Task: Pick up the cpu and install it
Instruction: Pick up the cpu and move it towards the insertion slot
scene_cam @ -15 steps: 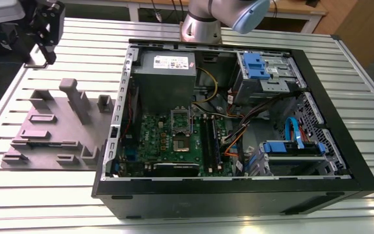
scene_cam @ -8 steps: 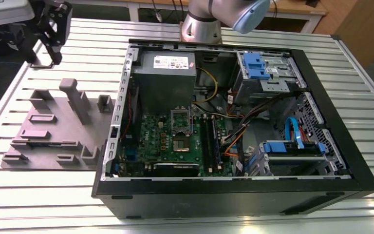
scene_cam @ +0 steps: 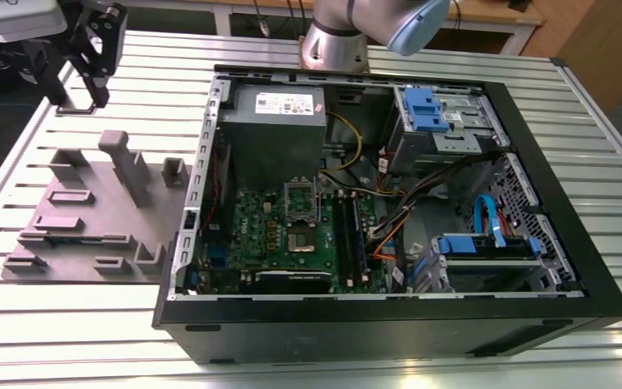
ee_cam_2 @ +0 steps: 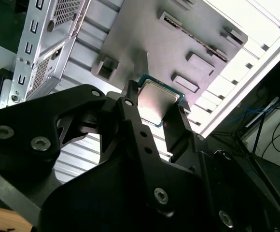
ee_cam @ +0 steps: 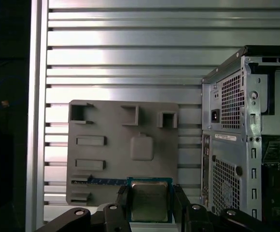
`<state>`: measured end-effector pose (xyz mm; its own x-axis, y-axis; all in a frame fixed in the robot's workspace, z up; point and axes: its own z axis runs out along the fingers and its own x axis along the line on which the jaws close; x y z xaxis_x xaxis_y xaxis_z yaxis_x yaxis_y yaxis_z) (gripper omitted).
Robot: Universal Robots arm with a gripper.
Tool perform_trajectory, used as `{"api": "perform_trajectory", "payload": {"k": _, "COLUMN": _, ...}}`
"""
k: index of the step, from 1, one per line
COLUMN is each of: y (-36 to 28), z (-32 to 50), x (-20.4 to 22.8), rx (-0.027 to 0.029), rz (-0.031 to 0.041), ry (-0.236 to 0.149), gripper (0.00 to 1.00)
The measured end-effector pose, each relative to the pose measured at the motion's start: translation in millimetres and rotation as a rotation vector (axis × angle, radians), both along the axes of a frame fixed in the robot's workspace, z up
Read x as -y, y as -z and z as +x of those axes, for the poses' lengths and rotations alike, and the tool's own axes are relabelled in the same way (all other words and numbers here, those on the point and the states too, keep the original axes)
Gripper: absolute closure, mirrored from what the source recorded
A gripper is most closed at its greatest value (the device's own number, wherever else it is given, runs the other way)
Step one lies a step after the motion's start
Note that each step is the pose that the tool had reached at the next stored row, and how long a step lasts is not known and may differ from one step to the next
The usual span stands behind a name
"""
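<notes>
Jaws: gripper [ee_cam: 150, 192] clamped on cpu [ee_cam: 149, 203] edges
Carry: keep level, steady squeeze (tilt risks slipping, I judge)

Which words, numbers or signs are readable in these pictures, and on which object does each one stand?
None can be read.
The white label on the power supply: print too small.
The white sticker on the computer case rear: blurred.
The cpu in the gripper: no legible marking.
</notes>
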<state>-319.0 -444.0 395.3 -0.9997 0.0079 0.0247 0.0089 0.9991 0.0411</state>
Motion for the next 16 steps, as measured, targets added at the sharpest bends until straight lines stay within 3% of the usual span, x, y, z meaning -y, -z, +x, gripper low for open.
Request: {"api": "perform_trajectory", "payload": {"k": 16, "y": 0.0, "z": 8.7, "x": 0.0, "rx": 0.0000, "rz": -0.0001, "ry": 0.000, "gripper": 0.55}}
